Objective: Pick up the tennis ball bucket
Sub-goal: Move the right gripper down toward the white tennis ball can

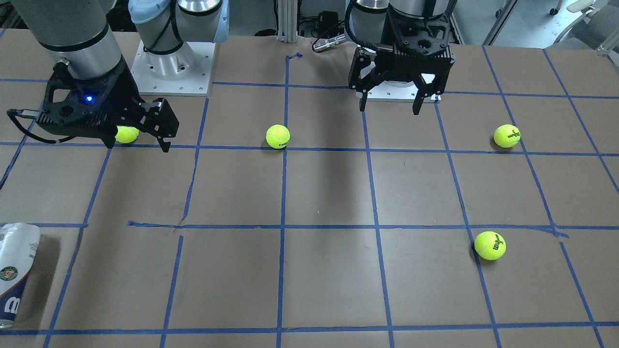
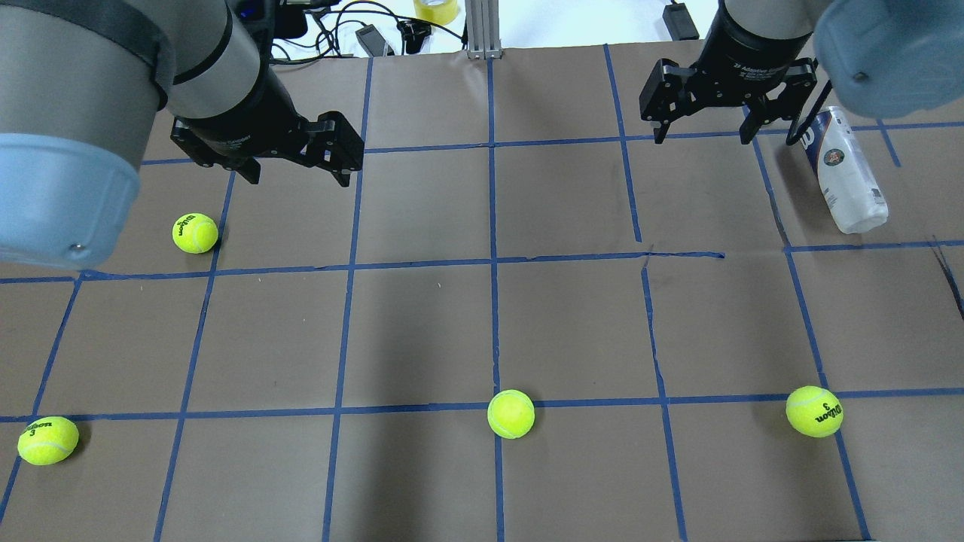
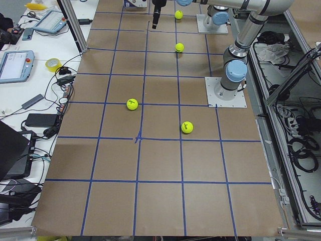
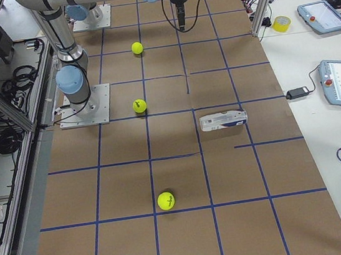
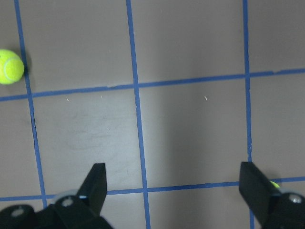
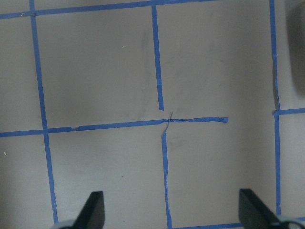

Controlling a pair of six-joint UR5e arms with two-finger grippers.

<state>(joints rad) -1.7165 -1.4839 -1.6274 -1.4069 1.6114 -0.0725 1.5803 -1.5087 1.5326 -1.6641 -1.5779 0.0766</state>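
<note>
While tennis balls [image 2: 510, 413] lie scattered nearer the robot on the table [image 2: 422, 331], nothing of the lift is done. Both arms hang above the paper. The left gripper [image 2: 299, 172] and the right gripper [image 2: 702, 134] each have their fingers spread wide and hold nothing, as both wrist views confirm. Farther out, at the far right, the tennis ball bucket [image 2: 843, 177] lies on its side, untouched and apart from the right gripper. By my judgement, reaching it, closing on it and raising it are all still to do. The right side view shows the whole bucket flat on the paper. The front-facing view cuts it off at the edge, and the left wrist view misses it altogether.
</note>
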